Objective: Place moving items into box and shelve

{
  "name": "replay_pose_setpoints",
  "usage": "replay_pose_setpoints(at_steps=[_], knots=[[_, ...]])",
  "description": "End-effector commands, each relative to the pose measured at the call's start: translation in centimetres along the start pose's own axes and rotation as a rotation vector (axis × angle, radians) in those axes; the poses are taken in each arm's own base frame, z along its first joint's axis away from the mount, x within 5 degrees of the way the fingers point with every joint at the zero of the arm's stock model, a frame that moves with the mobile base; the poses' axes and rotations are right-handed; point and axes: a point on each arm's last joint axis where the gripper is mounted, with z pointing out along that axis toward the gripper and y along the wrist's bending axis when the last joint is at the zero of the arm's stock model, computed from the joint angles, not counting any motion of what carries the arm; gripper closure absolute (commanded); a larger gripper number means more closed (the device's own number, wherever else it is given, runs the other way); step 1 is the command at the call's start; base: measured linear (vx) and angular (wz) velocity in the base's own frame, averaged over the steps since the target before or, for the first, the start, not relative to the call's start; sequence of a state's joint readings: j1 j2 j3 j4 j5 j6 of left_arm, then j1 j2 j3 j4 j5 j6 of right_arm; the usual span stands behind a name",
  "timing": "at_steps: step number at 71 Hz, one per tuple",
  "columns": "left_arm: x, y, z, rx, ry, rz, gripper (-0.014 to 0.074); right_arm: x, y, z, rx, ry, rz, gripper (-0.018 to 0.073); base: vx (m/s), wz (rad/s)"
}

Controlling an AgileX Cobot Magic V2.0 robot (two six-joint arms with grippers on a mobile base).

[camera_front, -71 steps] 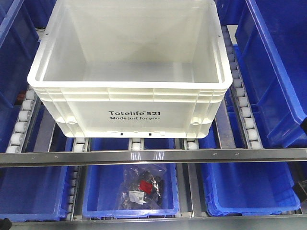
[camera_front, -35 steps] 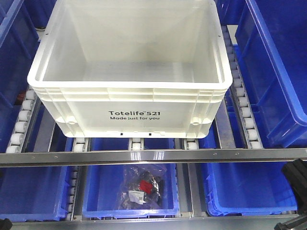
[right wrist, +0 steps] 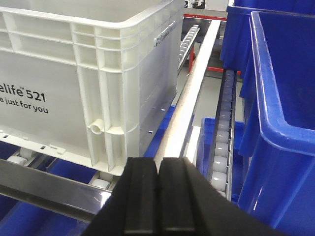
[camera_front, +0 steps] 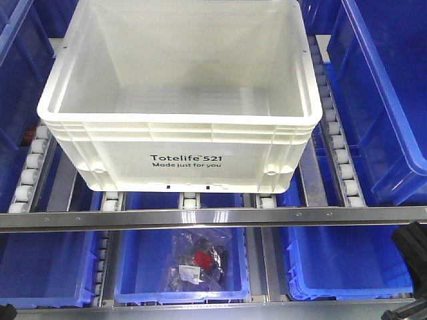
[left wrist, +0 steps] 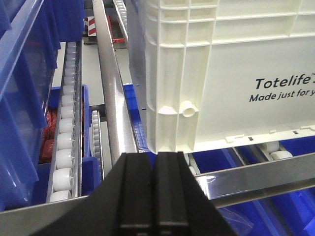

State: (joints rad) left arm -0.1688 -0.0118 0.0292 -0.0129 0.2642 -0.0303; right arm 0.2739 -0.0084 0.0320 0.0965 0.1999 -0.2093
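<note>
White plastic walls fill most of the front view: the box, printed "Totelife 521 Made just for you" in black, sits on the roller rails of the upper shelf level, its front edge just behind the metal crossbar. Its interior shows bare white floor; none of the plush toys appear in any view. Blue bins stand on both sides of it, and more sit on the level below, where the middle bin holds a clear bag of dark items with a red spot. In the left wrist view, the left gripper has its two black fingers pressed flat together with nothing between them, and it points at the box's lower left front corner. In the right wrist view, the right gripper is likewise closed finger to finger and empty, facing the box's lower right front corner, with a blue bin just to its right. A dark part of the right arm shows at the lower right edge of the front view.
</note>
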Motion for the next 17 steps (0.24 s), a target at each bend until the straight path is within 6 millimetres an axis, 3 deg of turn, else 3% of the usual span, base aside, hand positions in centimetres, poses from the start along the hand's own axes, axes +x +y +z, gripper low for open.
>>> replay_pose_setpoints(at_steps=[1, 17], knots=[[-0.39, -0.04, -0.03, 0.009, -0.086, -0.007, 0.0624, -0.65, -0.15, -0.08, 0.018, -0.085, -0.001, 0.0574, 0.0, 0.0], [-0.39, -0.04, -0.03, 0.009, -0.086, -0.007, 0.0624, -0.65, -0.15, -0.08, 0.018, -0.085, -0.001, 0.0574, 0.0, 0.0]])
